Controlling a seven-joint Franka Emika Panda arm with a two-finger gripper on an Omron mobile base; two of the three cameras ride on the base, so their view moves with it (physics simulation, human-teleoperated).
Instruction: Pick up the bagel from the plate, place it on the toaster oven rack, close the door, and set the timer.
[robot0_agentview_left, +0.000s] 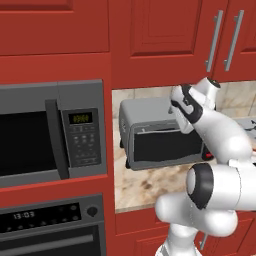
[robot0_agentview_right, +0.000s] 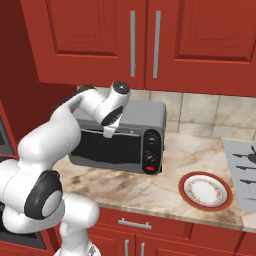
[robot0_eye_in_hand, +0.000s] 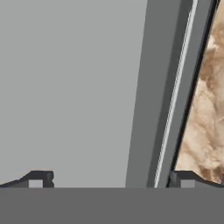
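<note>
The grey toaster oven (robot0_agentview_right: 145, 114) stands on the marble counter with its dark glass door (robot0_agentview_right: 105, 145) shut. My gripper (robot0_agentview_right: 109, 131) hovers over the oven's top front edge, pointing down. In the hand view the gripper (robot0_eye_in_hand: 111, 179) is open, its tips far apart, looking down on the grey oven top and the door's thin silver handle bar (robot0_eye_in_hand: 174, 109). To the oven's right the white plate (robot0_agentview_right: 181, 192) with a red rim lies bare. The bagel is hidden, and the shut door hides the toaster oven rack.
Two knobs (robot0_agentview_right: 151, 140) and a red button (robot0_agentview_right: 150, 169) sit on the oven's black side panel. A built-in microwave (robot0_agentview_left: 50, 135) and a wall oven (robot0_agentview_left: 50, 220) are to the left. Red cabinets (robot0_agentview_right: 145, 45) hang overhead. A stovetop (robot0_agentview_right: 242, 170) lies at the far right.
</note>
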